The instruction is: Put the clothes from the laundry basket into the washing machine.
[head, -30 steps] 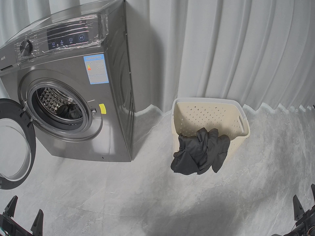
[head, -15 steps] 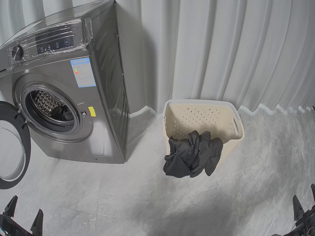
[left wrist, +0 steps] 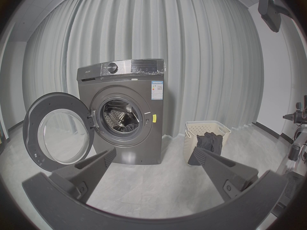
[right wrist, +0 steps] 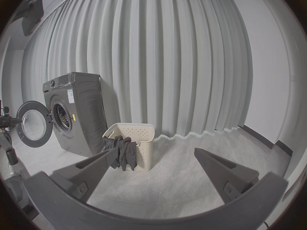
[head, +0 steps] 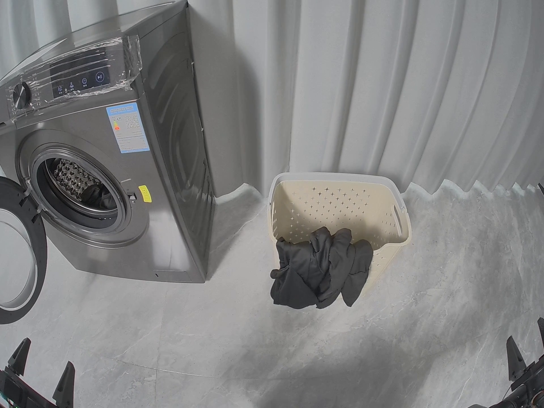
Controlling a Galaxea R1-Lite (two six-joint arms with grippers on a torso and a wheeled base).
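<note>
Clothes, a dark bundle, hang over the near rim of the laundry basket at frame centre. The washing machine stands at upper left with its door open. The left gripper and right gripper sit at the bottom corners, spread wide and empty. The step in hand looks like the approach; next, a gripper must reach the bundle and pinch it.

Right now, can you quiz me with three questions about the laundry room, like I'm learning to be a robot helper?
1. True or false: the washing machine's door is shut.
2. Where do the dark clothes hang? A: over the laundry basket's front rim. B: on top of the machine. C: in a gripper.
3. Fill in: the left gripper and right gripper are both ____.
Key: 1 false, it stands open. 2 A. 3 open.
</note>
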